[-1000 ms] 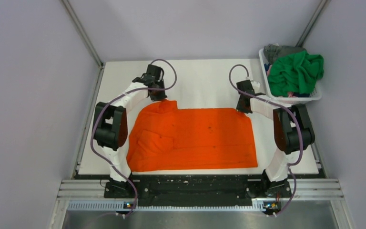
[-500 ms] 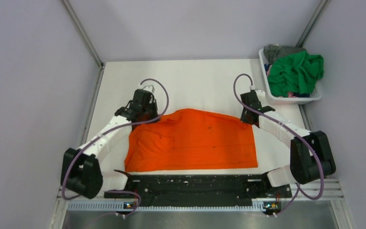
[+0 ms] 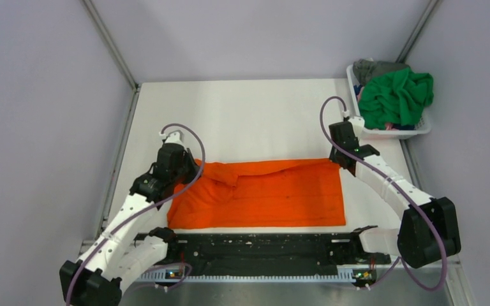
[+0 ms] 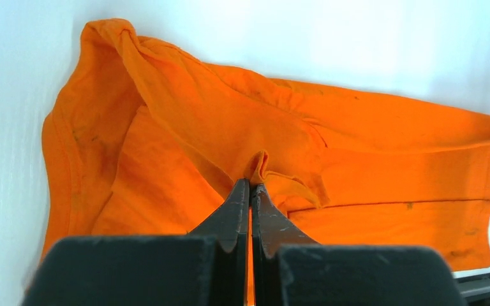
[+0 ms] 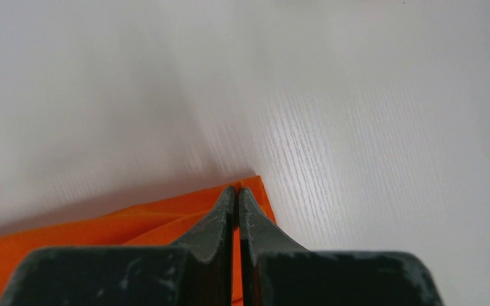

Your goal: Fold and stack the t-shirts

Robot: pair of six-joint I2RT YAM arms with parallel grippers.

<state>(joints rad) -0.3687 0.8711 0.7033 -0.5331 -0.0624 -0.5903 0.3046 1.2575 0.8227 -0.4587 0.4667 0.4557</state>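
Left jaws pinched on fold of orange t-shirt [image 3: 261, 194], right jaws pinched on its far right corner. Shirt lies across near half of bench [image 3: 261, 115] (left end rumpled). Green t-shirt [image 3: 395, 95] heaped in basket [image 3: 392, 133].

Lighting bright, even and diffuse from above; shadows soft. Left wrist view: table [image 4: 293, 32] overexposed, bluish-white. Right wrist view: far table blurred and streaked, right hand [image 5: 235, 191] sharp. Overhead view sharp.

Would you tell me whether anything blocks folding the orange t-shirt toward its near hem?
Nothing visible: left claw and right claw are shut on the far edge of the orange t-shirt; only its own cloth lies ahead.
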